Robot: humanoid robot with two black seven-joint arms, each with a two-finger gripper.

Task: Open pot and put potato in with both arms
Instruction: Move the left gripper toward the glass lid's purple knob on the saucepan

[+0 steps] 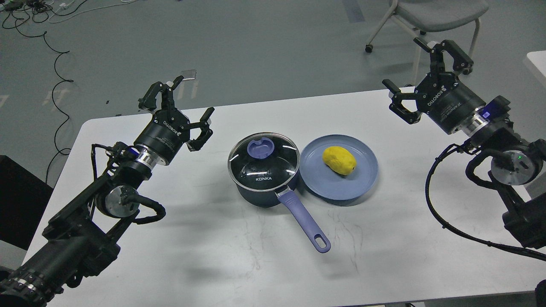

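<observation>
The dark navy pot [262,194] stands mid-table with its glass "KONKA" lid [263,161] on and the purple knob [260,149] on top. Its purple handle [305,221] points toward the front right. The yellow potato [339,160] lies on a light-blue plate [367,179] just right of the pot. My left gripper [181,108] is open and empty, left of the pot and above the table. My right gripper [422,72] is open and empty, high over the table's far right edge, beyond the plate.
The white table [213,256] carries the pot and the plate. A grey chair [431,13] on castors stands on the floor behind the right arm. Cables [51,55] trail on the floor at the far left. A black cable [439,213] loops from the right arm.
</observation>
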